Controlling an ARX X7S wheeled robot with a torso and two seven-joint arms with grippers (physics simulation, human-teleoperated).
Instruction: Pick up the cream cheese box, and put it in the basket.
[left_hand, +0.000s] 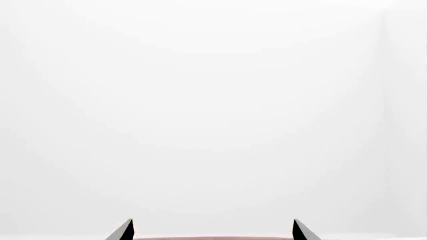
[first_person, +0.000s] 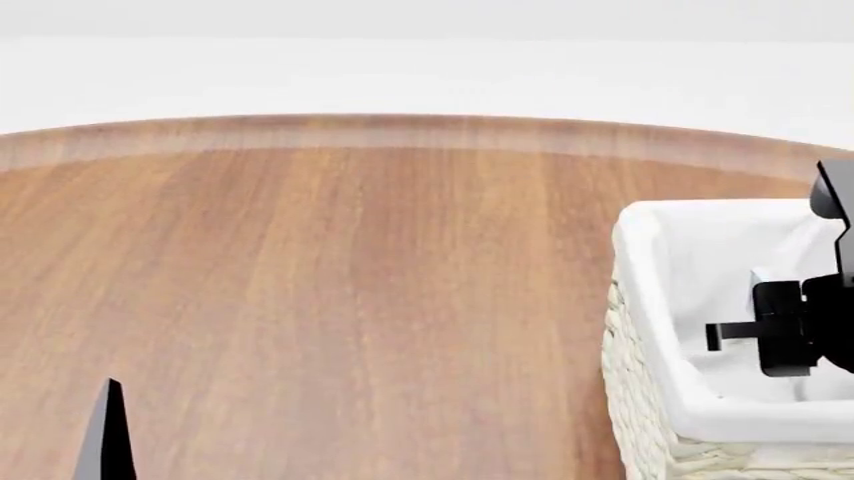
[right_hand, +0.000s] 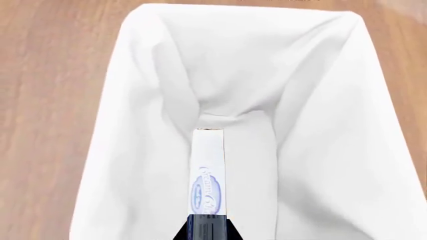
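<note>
In the right wrist view my right gripper (right_hand: 208, 229) is shut on the cream cheese box (right_hand: 209, 175), a thin white box with a blue mark, seen edge-on. The box hangs over the basket, above its white cloth liner (right_hand: 313, 125). In the head view the basket (first_person: 641, 400) stands at the table's right, and my right gripper (first_person: 798, 330) is over its inside. The box is hidden behind the gripper there. My left gripper (left_hand: 213, 231) is open and empty, its two fingertips (left_hand: 125, 231) wide apart. One of its fingertips (first_person: 107, 435) shows low at the left in the head view.
The round wooden table (first_person: 347, 290) stretches left of the basket, and its far edge curves across the back. A plain white wall lies beyond it. The left wrist view shows only that white background and a thin strip of table edge (left_hand: 213, 238).
</note>
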